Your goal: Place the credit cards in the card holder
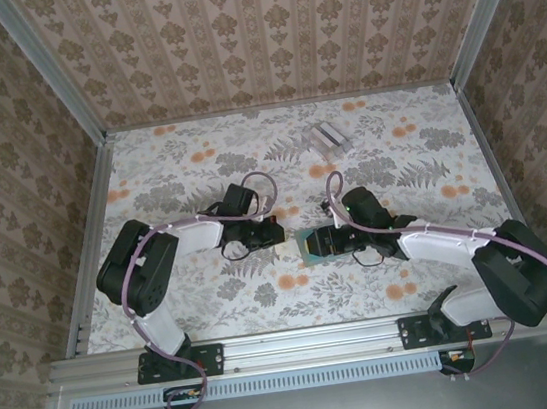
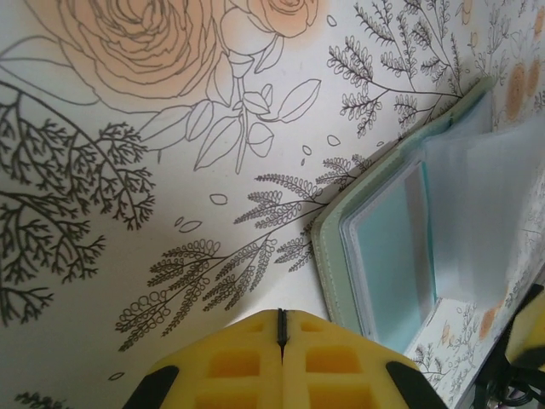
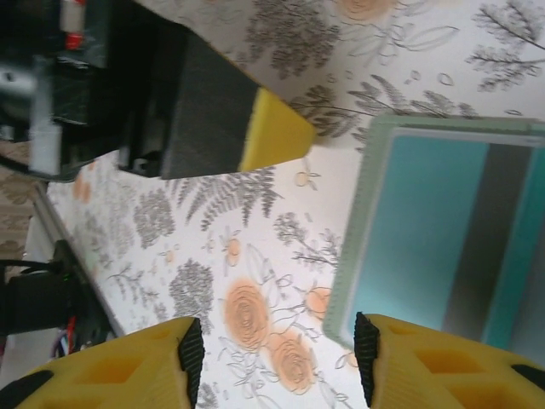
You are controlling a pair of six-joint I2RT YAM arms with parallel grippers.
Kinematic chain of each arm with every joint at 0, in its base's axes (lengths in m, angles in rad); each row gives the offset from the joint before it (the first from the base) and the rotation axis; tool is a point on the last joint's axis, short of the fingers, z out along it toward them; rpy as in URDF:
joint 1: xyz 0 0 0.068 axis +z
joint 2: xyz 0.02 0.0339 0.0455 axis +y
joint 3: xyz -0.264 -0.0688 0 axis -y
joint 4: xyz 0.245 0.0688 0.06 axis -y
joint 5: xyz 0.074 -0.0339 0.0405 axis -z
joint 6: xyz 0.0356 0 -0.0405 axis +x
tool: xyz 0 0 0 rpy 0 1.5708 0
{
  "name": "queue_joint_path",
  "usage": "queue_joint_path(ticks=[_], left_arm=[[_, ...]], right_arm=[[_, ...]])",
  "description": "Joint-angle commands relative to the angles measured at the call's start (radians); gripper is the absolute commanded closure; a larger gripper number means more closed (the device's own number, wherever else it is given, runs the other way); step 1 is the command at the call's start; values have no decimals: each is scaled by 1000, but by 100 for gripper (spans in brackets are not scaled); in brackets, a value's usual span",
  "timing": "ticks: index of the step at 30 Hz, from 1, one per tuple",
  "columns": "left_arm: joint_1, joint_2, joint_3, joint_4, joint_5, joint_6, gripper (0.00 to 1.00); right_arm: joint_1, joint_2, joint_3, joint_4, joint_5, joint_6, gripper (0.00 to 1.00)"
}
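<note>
Yellow fingers (image 2: 230, 366) of the left hand (image 2: 281, 319) sit lowest in the left wrist view, pressed flat together along one thin seam with nothing between them: hand closed and empty. Just past its tip, to the right, the card holder (image 2: 387, 256) lies opened on the floral surface (image 2: 170, 239). It has a pale grey-green rim and a clear pocket over teal, and a cloudy translucent flap (image 2: 485, 221) stands over its farther half. The left hand's tip is near the holder's rim but apart from it. Right wrist view: the right hand (image 3: 277, 354) has its two yellow fingers (image 3: 119, 371) standing well apart, with bare surface showing in the gap. This hand is open and grips nothing. The finger at the right of that view overlaps the holder's near corner; whether it touches, cannot tell. The holder here shows a teal panel (image 3: 409, 230) crossed by one dark grey band; card or lining, cannot tell. The left hand's black body and yellow tip appear at the upper left of the same view, apart from the holder. Top view: both arms reach inward to the middle of the surface, with the left hand on the holder's left side and the right hand's fingers over the holder. A clear slotted stand (image 1: 327, 137) sits toward the far edge, well apart from the holder and both hands.
</note>
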Motion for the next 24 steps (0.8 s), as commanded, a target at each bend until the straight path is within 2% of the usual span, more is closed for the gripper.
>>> queue_joint_path(ticks=[1, 5, 7, 10, 18, 24], left_arm=[[2, 14, 21, 17, 25, -6, 100], [-3, 23, 27, 28, 42, -7, 100], [-7, 18, 25, 33, 35, -10, 100], [-14, 30, 32, 37, 43, -6, 100], [-22, 25, 22, 45, 42, -10, 100], [-28, 6, -17, 65, 22, -19, 100]], right_arm=[[-22, -71, 25, -7, -49, -23, 45], [-104, -207, 10, -205, 159, -55, 41], [-154, -261, -11, -261, 211, -63, 37], [-198, -275, -50, -281, 190, -57, 34], [-221, -93, -69, -239, 155, -31, 34], [-221, -48, -55, -220, 125, -72, 33]])
